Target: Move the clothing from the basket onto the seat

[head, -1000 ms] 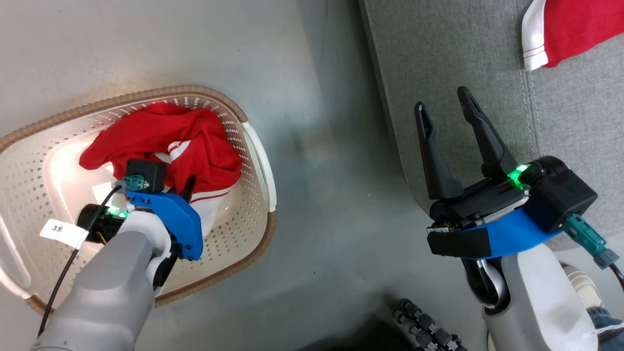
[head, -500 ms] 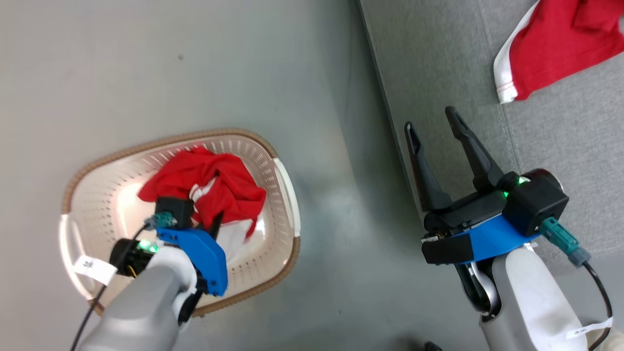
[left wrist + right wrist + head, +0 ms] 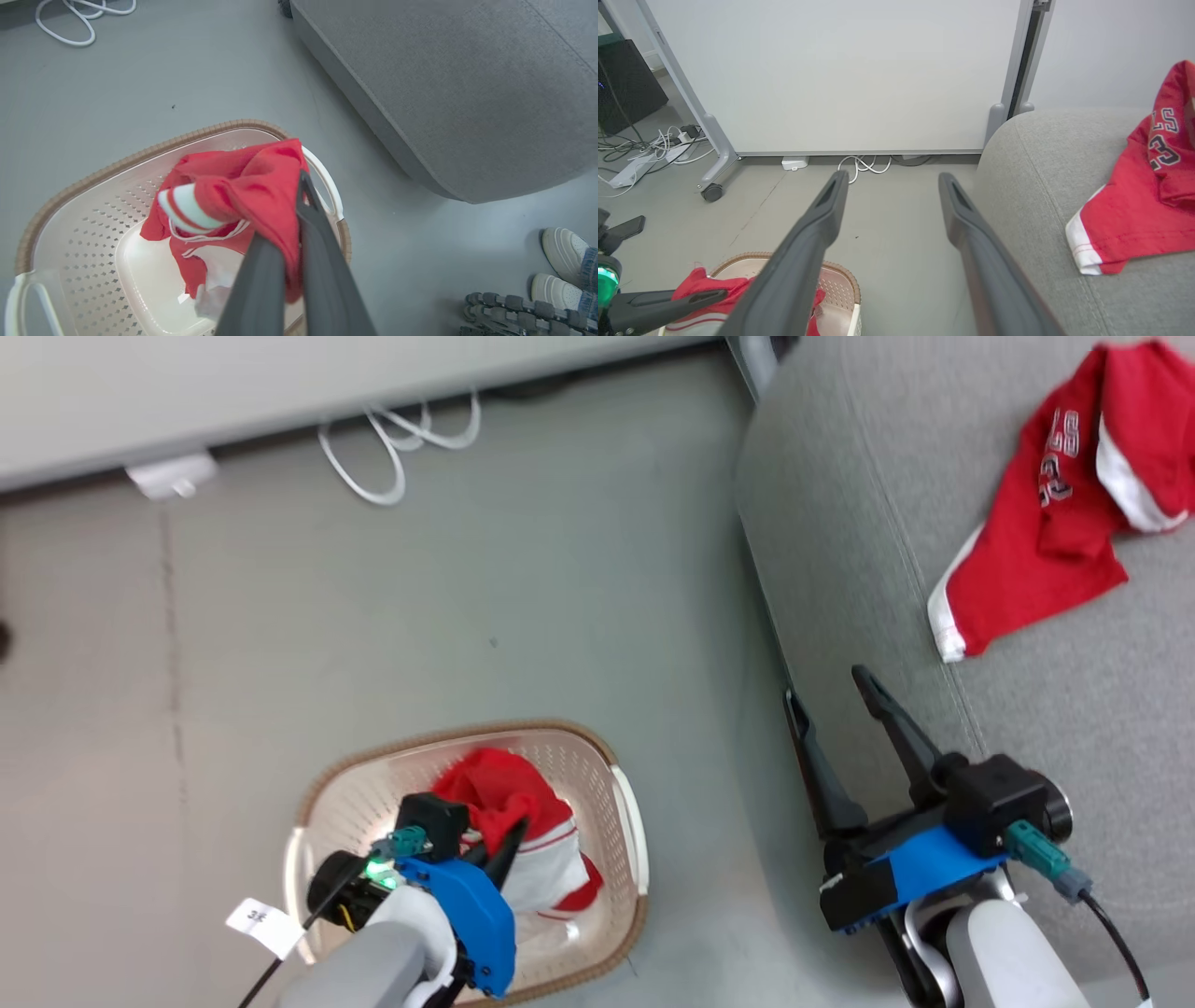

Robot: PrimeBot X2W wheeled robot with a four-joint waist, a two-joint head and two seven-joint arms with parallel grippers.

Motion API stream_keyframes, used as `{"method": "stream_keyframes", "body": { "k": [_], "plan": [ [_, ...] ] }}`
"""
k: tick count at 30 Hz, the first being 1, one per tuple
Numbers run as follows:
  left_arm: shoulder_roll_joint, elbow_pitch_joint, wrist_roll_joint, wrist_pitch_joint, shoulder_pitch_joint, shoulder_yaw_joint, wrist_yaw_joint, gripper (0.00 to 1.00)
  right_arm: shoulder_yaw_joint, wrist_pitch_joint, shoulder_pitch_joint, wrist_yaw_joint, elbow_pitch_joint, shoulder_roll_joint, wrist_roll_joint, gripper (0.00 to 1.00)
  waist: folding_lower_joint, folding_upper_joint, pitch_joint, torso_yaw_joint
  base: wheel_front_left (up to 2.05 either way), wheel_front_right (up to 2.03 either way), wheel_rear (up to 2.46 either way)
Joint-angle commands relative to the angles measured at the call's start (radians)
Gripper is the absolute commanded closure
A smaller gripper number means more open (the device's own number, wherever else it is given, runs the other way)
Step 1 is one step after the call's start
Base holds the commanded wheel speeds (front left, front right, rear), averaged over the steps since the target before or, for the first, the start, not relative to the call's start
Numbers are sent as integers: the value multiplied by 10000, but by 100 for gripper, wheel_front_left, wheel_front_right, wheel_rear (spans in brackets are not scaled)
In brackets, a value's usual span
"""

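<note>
**A:** What are we seeing at the left gripper (image 3: 497,847)?

**B:** We are seeing its two fingers (image 3: 322,261) pressing together on a fold of the red garment (image 3: 233,186). The garment is hanging bunched over the basket (image 3: 448,733), its lower end reaching down inside.

**A:** Where is the basket standing?

**B:** We are finding it on the grey floor (image 3: 467,569), beside the sofa (image 3: 840,523) but apart from it.

**A:** And the right gripper (image 3: 826,684)?

**B:** We are noting its fingers (image 3: 803,247) standing spread, gripping nothing, and hovering at the sofa's front edge.

**A:** Is the other piece showing?

**B:** We are locating the lettered red garment (image 3: 1036,551) lying on the sofa seat, well apart from both grippers. White cables (image 3: 392,448) are lying on the floor by the wall panel (image 3: 280,392). A person's pale shoes (image 3: 560,252) are showing near the sofa corner in the left wrist view.
</note>
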Motion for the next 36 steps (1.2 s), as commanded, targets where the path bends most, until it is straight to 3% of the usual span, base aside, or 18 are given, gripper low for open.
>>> {"method": "stream_keyframes", "body": {
  "k": [1,16,27,36],
  "plan": [
    [-53,-174,-83,-87,92,-170,-5,100,-33,76,290,5,47,-15,57,0,4,-1,-1184,741,0,0,0],
    [-220,-1865,-139,-275,-1194,-893,-5,100,-35,461,1329,5,-6,-14,224,0,4,-1,-3025,1761,0,0,0],
    [-508,-2798,250,-309,-2939,-632,21,100,132,705,1677,5,-205,-14,282,0,4,-1,-3503,2227,0,0,0],
    [-662,-2917,326,-334,-3209,-422,138,100,232,780,1707,5,-272,-14,307,0,4,-1,-3586,2190,0,0,0]
  ]
}}
